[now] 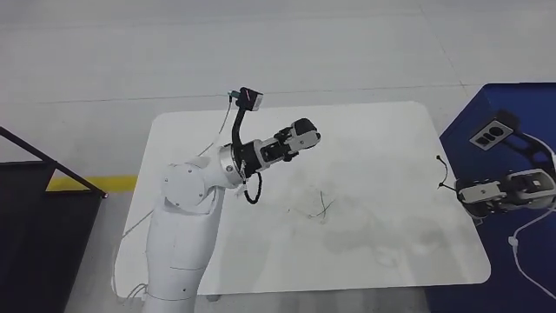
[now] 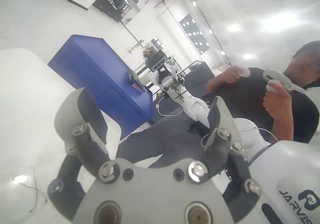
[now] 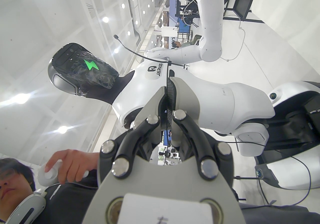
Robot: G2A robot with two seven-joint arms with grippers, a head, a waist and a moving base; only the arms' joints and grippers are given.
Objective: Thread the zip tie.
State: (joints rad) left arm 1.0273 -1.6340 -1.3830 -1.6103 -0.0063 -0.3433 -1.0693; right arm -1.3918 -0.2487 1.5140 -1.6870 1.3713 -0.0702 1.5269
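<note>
Claw positions, top view: left claw above the desk; right claw at the desk's right edge, carrying the zip tie. Left wrist view: left claw spread apart. Right wrist view: right claw clamped on the zip tie; base label cut off, unreadable.

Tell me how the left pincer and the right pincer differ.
The left pincer is open and empty; the right pincer is shut on a thin black zip tie. The left pincer hangs above the white table; the right pincer sits at its edge, by the blue cabinet. Both share the same grey two-finger build.
</note>
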